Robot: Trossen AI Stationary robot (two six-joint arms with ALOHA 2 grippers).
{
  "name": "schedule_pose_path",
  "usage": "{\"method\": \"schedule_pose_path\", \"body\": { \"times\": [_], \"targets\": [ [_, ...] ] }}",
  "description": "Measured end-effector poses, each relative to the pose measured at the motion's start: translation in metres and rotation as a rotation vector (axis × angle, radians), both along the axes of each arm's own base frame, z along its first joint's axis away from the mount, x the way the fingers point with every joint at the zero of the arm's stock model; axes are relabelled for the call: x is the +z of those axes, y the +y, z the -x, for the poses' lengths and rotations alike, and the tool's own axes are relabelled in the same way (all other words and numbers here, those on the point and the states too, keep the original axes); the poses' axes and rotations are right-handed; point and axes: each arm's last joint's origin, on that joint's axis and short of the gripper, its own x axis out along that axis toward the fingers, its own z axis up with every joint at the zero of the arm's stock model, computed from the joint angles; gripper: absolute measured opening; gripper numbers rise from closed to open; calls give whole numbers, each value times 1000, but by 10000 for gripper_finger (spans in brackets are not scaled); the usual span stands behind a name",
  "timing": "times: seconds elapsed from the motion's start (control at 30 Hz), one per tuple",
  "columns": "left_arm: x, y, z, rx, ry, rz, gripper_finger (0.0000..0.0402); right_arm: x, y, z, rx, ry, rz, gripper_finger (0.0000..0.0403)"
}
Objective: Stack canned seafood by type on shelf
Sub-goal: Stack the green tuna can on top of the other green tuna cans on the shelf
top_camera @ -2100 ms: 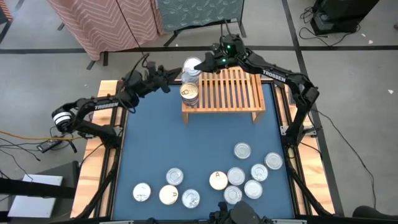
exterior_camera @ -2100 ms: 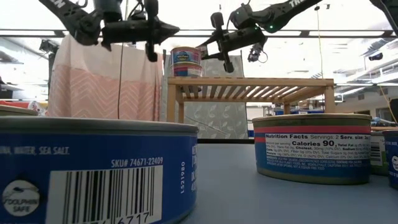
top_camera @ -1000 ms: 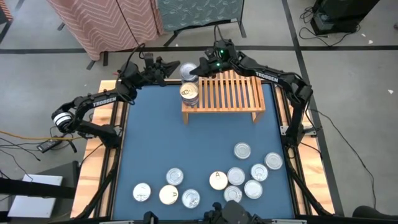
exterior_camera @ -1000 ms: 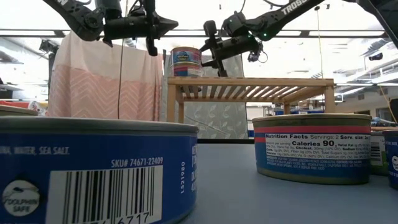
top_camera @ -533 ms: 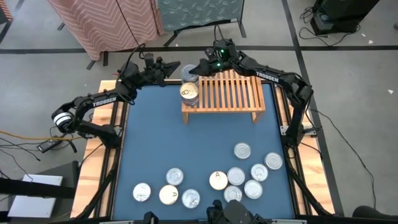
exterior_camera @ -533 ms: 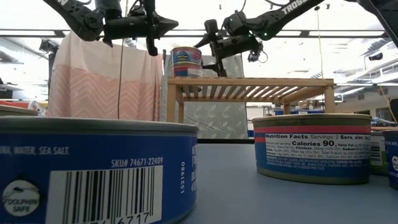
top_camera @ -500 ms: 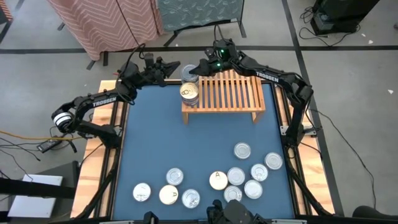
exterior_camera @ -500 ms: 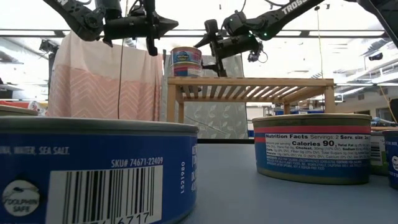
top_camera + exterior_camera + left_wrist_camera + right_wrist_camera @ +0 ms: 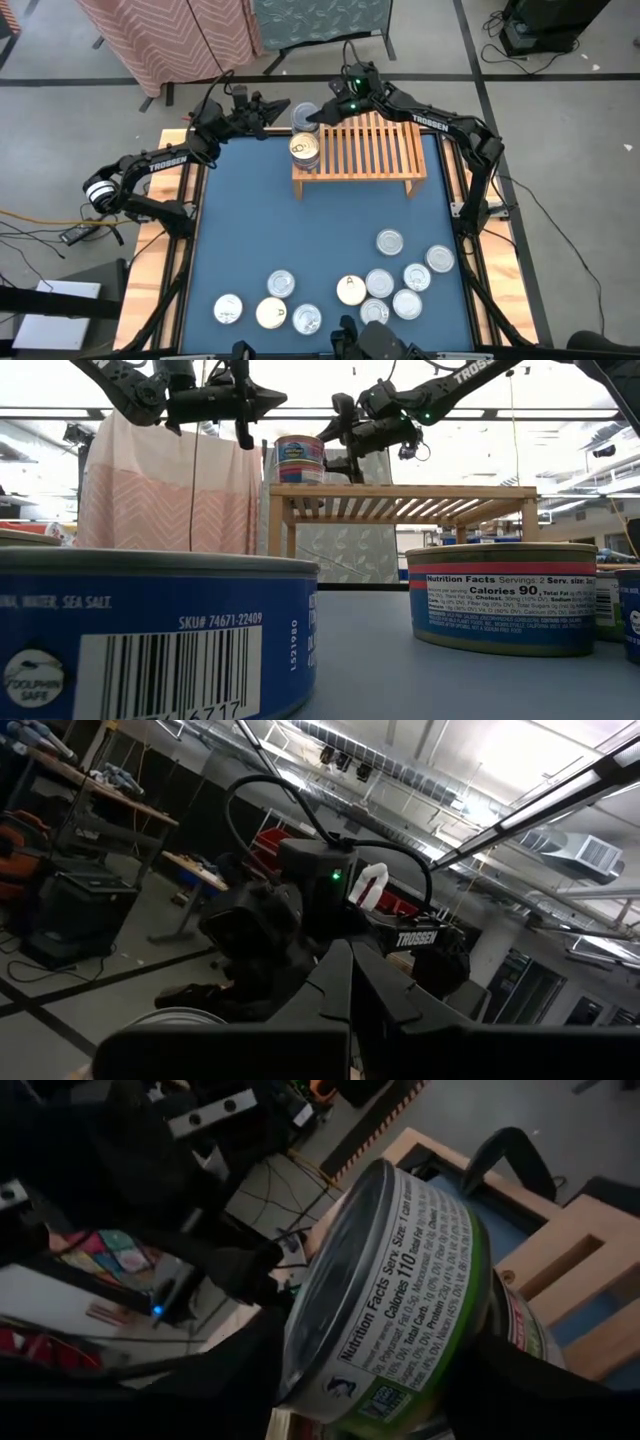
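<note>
The left gripper (image 9: pixel 283 107) hangs clenched and empty just left of the shelf's (image 9: pixel 375 150) far-left corner. There the right gripper (image 9: pixel 312 115) straddles the top tin (image 9: pixel 400 1270) of a stack with fingers spread, apparently releasing it. Next it should lift clear and fetch a matching tin from the near cluster (image 9: pixel 380 284).

Both arms reach toward each other at the far end. The left hand (image 9: pixel 283 106) is closed and hangs level. The right hand (image 9: pixel 309 116) points leftward, its fingers (image 9: pixel 342 412) parted.
</note>
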Motion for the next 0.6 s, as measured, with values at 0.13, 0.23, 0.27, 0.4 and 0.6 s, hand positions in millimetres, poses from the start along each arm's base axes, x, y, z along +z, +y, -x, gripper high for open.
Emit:
{"method": "schedule_pose_path", "body": {
  "times": [0.13,0.23,0.27,0.4,0.6],
  "targets": [
    [0,0,0,-1,0,1,5,-1,2,-1,21,3,43,234],
    [0,0,0,-1,0,1,5,0,2,0,39,-3,74,236],
    [0,0,0,-1,0,1,5,0,2,0,41,-3,76,237],
    [0,0,0,-1,0,1,5,0,3,-1,54,-6,98,246],
    [0,0,0,-2,0,1,5,0,3,-1,57,-6,144,270]
  ]
}}
